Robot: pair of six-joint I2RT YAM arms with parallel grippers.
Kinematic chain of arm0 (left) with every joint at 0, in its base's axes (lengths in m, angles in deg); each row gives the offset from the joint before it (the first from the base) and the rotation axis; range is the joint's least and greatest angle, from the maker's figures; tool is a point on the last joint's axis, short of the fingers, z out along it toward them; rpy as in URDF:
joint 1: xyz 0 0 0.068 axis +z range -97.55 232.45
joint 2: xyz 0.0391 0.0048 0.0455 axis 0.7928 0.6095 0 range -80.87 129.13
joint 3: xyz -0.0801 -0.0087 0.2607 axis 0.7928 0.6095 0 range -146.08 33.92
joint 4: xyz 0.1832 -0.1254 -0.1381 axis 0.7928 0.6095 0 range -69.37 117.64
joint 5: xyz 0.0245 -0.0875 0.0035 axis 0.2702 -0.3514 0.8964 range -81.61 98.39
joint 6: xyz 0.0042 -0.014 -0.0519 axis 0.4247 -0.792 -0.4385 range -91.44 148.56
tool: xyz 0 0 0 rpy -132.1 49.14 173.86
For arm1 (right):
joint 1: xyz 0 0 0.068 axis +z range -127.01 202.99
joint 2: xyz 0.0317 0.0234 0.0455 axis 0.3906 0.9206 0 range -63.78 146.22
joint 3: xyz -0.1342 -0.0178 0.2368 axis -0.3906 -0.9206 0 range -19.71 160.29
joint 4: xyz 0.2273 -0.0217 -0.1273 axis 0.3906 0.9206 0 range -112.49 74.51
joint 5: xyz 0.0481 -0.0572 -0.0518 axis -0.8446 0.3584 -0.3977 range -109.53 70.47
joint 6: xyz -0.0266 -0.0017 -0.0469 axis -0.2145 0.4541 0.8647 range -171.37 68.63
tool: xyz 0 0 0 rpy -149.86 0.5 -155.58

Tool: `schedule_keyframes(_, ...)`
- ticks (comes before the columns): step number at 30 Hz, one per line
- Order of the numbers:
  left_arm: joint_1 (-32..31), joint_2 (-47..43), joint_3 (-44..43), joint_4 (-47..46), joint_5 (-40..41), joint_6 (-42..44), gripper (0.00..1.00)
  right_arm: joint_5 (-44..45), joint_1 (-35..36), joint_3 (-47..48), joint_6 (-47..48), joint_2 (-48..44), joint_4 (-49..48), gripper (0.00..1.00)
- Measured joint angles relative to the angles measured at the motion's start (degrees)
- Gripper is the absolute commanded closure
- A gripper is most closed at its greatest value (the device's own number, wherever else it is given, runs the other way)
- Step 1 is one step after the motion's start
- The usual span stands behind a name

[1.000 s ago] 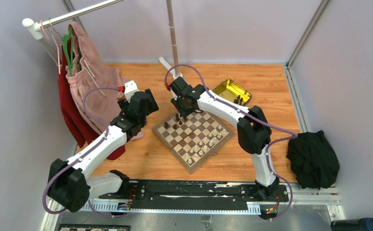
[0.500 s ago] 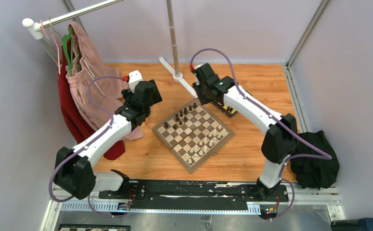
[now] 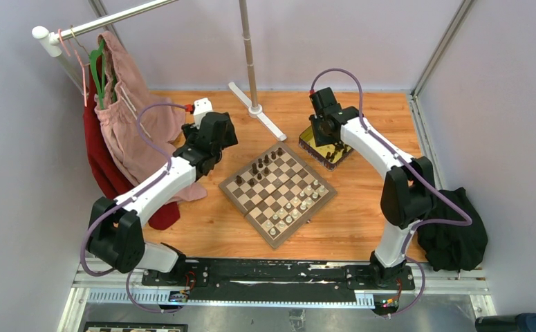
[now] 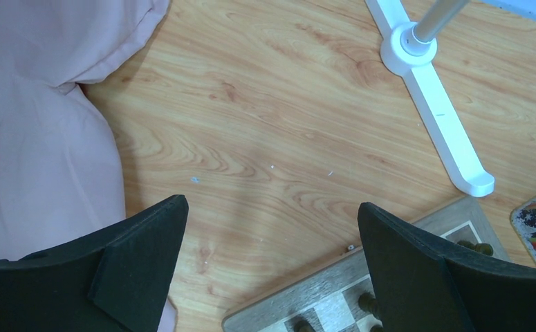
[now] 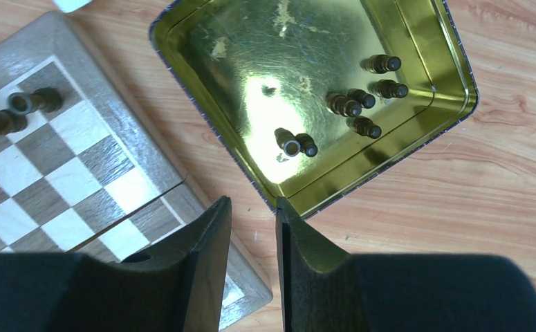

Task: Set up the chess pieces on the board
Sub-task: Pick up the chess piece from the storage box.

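- My right fingers (image 5: 209,256) are hovering at the near rim of the yellow-gold tin (image 5: 251,55), standing a narrow slit apart and gripping nothing.
- A handful of dark chess pieces (image 5: 351,104) are sitting inside that tin.
- The board (image 3: 248,215) is lying on the tabletop (image 4: 265,124) just beside the tin, carrying dark men along its far-left side and pale pieces (image 3: 296,207) along its near-right side.
- My left fingers (image 4: 140,249) are gaping wide and empty above bare wood, between the pink cloth (image 4: 37,138) and the board's corner.

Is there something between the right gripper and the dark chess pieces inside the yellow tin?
Nothing visible. The right gripper is over the near rim of the tin, its jaws apart and empty, and the dark pieces sit uncovered inside it.
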Motion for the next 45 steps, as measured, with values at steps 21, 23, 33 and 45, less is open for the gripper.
schedule_keyframes(21, 0.0, 4.04, -2.86, -0.96, -0.11, 2.89, 0.0, -2.95, -6.38, -0.9, -0.61, 7.61, -2.93, 0.66)
schedule_keyframes(23, 0.0, 4.2, -3.06, -0.96, -0.15, 2.95, 0.0, -3.26, -6.58, -0.9, -0.66, 8.35, -3.06, 0.66)
schedule_keyframes(33, 0.0, 4.7, -3.61, -1.05, -0.28, 3.8, 0.0, -4.57, -7.54, -0.94, -1.07, 10.43, -3.72, 0.66)
schedule_keyframes(45, 0.0, 4.7, -3.65, -1.05, -0.28, 4.46, 0.0, -5.92, -7.93, -0.94, -1.42, 11.58, -4.74, 0.66)
